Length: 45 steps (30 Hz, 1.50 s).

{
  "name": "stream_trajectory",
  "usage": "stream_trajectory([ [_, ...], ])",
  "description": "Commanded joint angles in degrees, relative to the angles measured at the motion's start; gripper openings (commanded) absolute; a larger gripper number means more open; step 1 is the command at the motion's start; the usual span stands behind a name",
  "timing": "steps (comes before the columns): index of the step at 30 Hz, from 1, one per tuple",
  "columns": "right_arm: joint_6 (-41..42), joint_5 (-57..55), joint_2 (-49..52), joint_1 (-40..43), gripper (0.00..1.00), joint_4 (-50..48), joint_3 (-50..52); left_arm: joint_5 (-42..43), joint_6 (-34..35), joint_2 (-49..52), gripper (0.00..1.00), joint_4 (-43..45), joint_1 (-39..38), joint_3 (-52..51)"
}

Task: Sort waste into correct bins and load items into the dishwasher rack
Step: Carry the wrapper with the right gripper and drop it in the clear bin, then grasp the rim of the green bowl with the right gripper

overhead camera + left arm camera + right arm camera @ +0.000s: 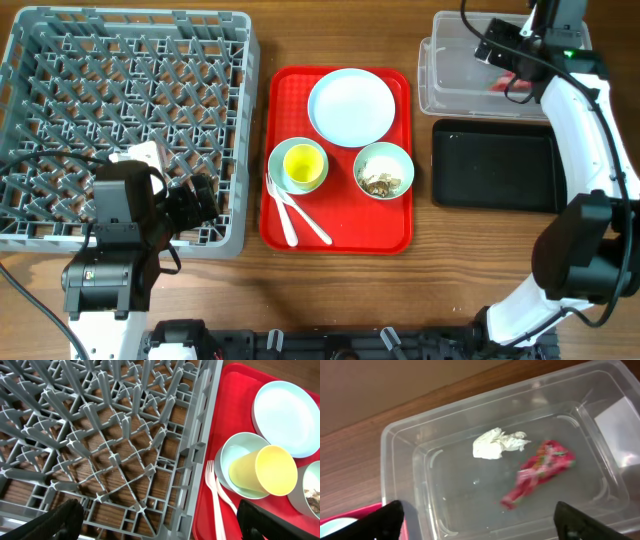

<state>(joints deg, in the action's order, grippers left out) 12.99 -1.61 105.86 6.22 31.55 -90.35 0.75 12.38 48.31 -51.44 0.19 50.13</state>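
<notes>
One grey dishwasher rack (130,18) lies under the left hand (160,520). To that hand's right there is one red serving tray (345,228), and on it one white plate (351,106), two bowls — a pale green bowl (275,165) and a pale bowl (405,160) — one yellow cup (304,165) and two white plastic utensils (289,228). Beneath the right hand (480,520) there is one clear tub (400,460) holding one red wrapper (540,472) and one white tissue (497,444). On the near side of that hand, just beside the tub, lies one black tray (495,165). Hands — two.
</notes>
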Motion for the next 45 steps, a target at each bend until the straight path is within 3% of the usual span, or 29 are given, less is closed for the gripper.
stream_trajectory([
  [1, -3.6, 7.5, -1.5, -0.2, 1.0, 2.1, -0.1, -0.1, 0.5, -0.5, 1.0, 0.2, 0.3, 1.3],
  [9, -6.0, 19.5, -10.3, -1.7, 0.99, 22.3, -0.1, -0.2, 0.5, -0.5, 1.0, 0.2, 0.3, 1.3],
  [13, -9.6, 20.2, -13.0, -4.6, 0.92, 31.0, -0.1, -0.2, 0.5, -0.5, 1.0, 0.2, 0.3, 1.3],
  [19, -9.6, 19.9, -15.8, -11.0, 0.85, 35.7, 3.7, -0.1, 0.5, -0.5, 1.0, 0.2, 0.3, 1.3],
  [30, -5.3, 10.8, -18.6, -29.6, 0.81, 23.8, 18.1, -0.2, 0.5, -0.5, 1.0, 0.2, 0.3, 1.3],
  [33, -4.3, 10.3, -18.4, -33.6, 0.72, 17.2, 22.4, -0.1, 0.5, -0.5, 1.0, 0.2, 0.3, 1.3],
  [37, -0.7, 8.7, -17.1, -36.3, 0.68, 10.1, 26.5, -0.1, 0.5, -0.5, 1.0, 0.1, 0.3, 1.3],
  [42, 0.7, 8.7, -15.1, -38.8, 0.52, 2.8, 29.8, -0.1, 0.5, -0.5, 1.0, 0.1, 0.3, 1.3],
  [45, 2.4, 7.5, -13.2, -39.3, 0.5, 0.4, 31.0, -0.2, 0.5, -0.5, 1.0, 0.1, 0.3, 1.3],
])
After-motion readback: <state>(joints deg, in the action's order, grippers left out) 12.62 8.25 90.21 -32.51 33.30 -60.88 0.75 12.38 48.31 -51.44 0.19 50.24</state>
